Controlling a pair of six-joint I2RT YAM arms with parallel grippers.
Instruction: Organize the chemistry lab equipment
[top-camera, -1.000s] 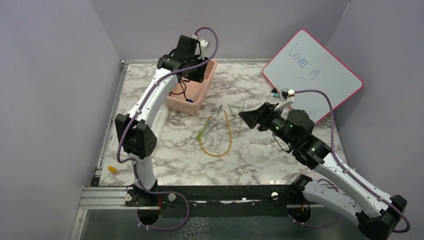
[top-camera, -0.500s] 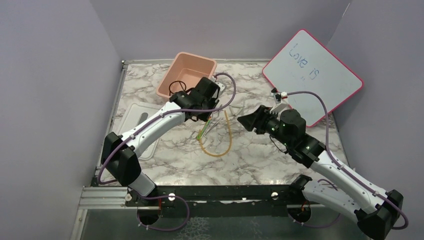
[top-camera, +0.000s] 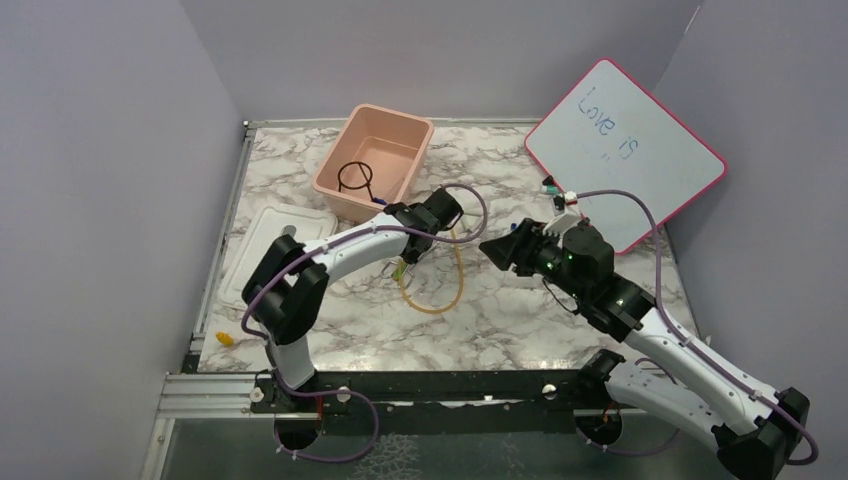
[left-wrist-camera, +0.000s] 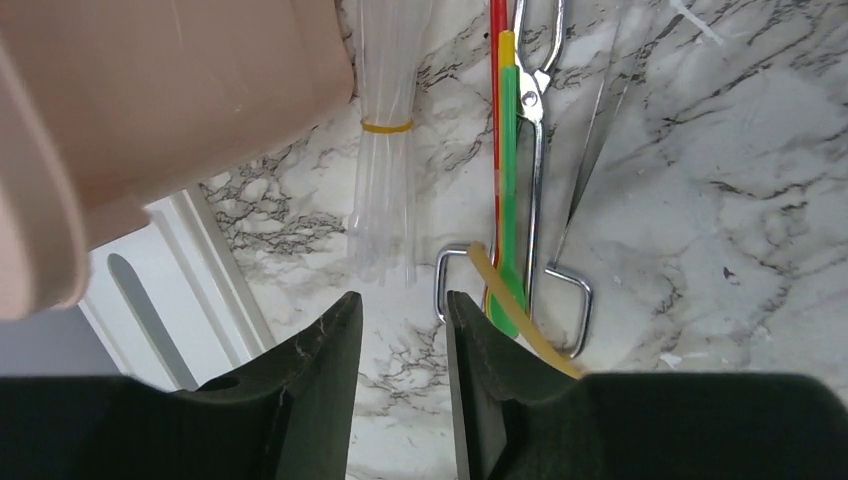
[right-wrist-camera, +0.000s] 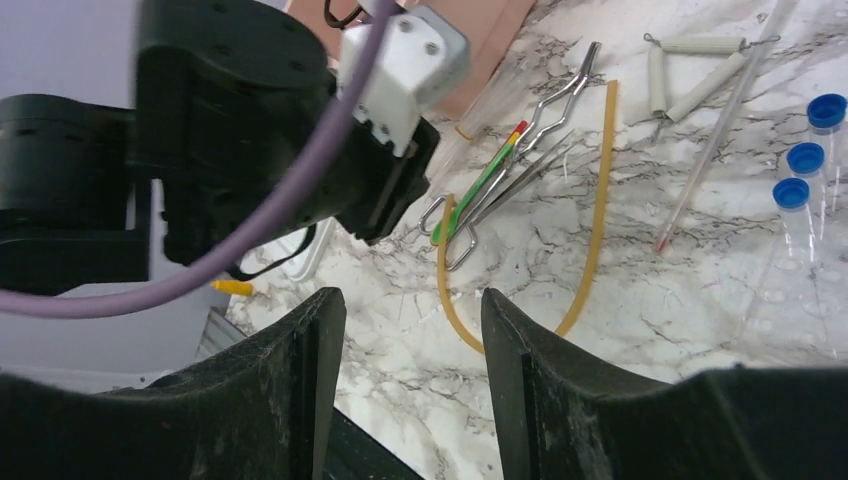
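Observation:
A U-bent amber rubber tube (top-camera: 441, 287) lies mid-table, beside a green-handled tool (top-camera: 405, 268) and thin metal tongs (left-wrist-camera: 545, 180). My left gripper (top-camera: 422, 238) hangs low over their near ends, open with only marble between its fingers (left-wrist-camera: 335, 340). In its wrist view the amber tube (left-wrist-camera: 520, 320) passes just right of the right finger. The black wire ring (top-camera: 353, 177) lies inside the pink tub (top-camera: 330, 185). My right gripper (top-camera: 497, 247) stands open to the right of the tube, holding nothing. Its wrist view shows the amber tube (right-wrist-camera: 598, 220), green tool (right-wrist-camera: 480, 185) and blue-capped tubes (right-wrist-camera: 808, 160).
A banded bundle of clear tubes (left-wrist-camera: 385, 150) lies by the tub's corner. The white lid (top-camera: 275, 250) rests left of the tub. The red-framed whiteboard (top-camera: 625, 150) leans at the back right. A white triangle (right-wrist-camera: 690, 60) and a thin rod (right-wrist-camera: 715, 140) lie left of the whiteboard. A yellow bit (top-camera: 225, 339) sits near the front left edge.
My left arm has swung from above the pink tub down to the table by the tongs, and its jaws have narrowed. The right gripper has shifted slightly and narrowed a little.

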